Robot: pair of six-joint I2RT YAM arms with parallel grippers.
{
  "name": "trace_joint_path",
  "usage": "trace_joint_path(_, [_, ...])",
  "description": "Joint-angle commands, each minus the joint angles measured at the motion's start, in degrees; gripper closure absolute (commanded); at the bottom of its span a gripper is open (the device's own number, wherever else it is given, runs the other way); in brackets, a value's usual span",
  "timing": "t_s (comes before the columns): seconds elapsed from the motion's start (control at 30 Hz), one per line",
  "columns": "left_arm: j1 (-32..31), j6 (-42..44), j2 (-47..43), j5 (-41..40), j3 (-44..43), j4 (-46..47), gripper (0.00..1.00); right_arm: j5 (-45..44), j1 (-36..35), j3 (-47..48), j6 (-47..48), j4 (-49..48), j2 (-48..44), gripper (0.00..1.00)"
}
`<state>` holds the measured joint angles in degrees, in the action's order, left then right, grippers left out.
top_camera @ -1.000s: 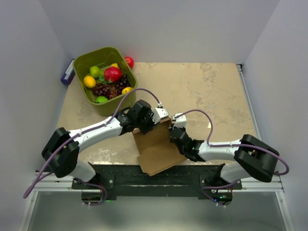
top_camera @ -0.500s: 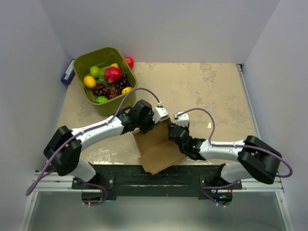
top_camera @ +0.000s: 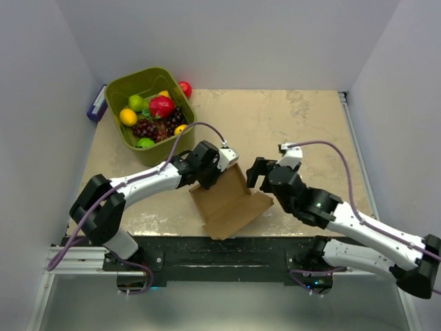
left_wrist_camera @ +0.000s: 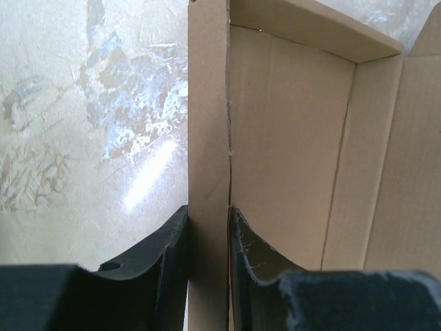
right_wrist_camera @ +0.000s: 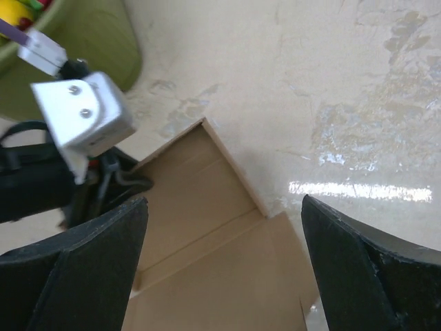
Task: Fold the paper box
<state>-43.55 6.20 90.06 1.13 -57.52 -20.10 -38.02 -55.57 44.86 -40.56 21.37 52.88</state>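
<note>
One paper box: brown card, lying partly opened at the near middle of the bench.
Right pincer: released, fingers spread wide, over the box's right part, apart from it.
Left pincer: clenched on the box's side wall at its far-left end.
Green basket: far left corner, holding fruit; a red ball just beside its far side.

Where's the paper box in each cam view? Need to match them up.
Top external: box low centre, between the arms.
Left wrist: box fills the right half, its clamped wall mid-frame.
Right wrist: box lower centre.
Shared landmark: left gripper clamped on the box wall.
</note>
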Motion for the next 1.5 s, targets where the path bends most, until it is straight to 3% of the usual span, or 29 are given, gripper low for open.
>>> trace_joint_path(0.0, [1.6, -2.2, 1.9, -5.0, -0.9, -2.1, 1.00, 4.2, 0.1, 5.3, -8.7, 19.7, -7.9, 0.02])
trace_joint_path(0.3, [3.4, -4.4, 3.3, -6.0, -1.5, -2.2, 1.00, 19.3, 0.1, 1.8, -20.5, 22.8, -13.5, 0.04])
trace_joint_path(0.5, [3.7, -4.8, 3.6, -6.4, -1.5, -2.1, 1.00, 28.4, 0.0, -6.8, -24.5, 9.5, -11.8, 0.10])
trace_joint_path(0.67, [4.2, -4.6, 3.5, -6.0, -1.9, -2.1, 1.00, 27.7, 0.1, -8.6, -24.9, 6.5, -8.4, 0.13])
trace_joint_path(0.83, [4.2, -3.6, 2.4, -4.3, -1.4, -0.6, 0.99, 26.1, 0.0, -11.1, -24.8, -2.3, -6.7, 0.35])
trace_joint_path(1.0, [4.2, -3.0, 1.6, -3.8, -0.6, 1.2, 0.83, 25.7, 0.1, -10.4, -22.0, -5.5, -1.1, 0.58])
trace_joint_path(1.07, [4.1, -3.1, 1.4, -2.8, -0.8, 1.5, 0.68, 24.9, 0.1, -8.0, -19.6, -3.6, 0.8, 0.65])
trace_joint_path(1.17, [4.2, -3.3, 0.6, -2.4, -0.8, 2.3, 0.52, 23.1, 0.1, -5.8, -17.3, -1.9, 2.8, 0.82])
trace_joint_path(1.33, [4.2, -5.6, -3.2, -3.1, 0.0, 4.3, 0.29, 20.5, 0.0, -3.7, -14.6, 0.1, 1.8, 0.95])
trace_joint_path(1.37, [4.2, -5.8, -4.7, -3.3, 0.2, 5.0, 0.20, 19.9, 0.1, -3.4, -14.0, 0.5, 1.4, 0.99])
trace_joint_path(1.47, [4.2, -7.3, -7.8, -3.2, 0.6, 6.0, 0.08, 17.7, 0.2, -1.2, -11.6, 3.1, 0.6, 1.00])
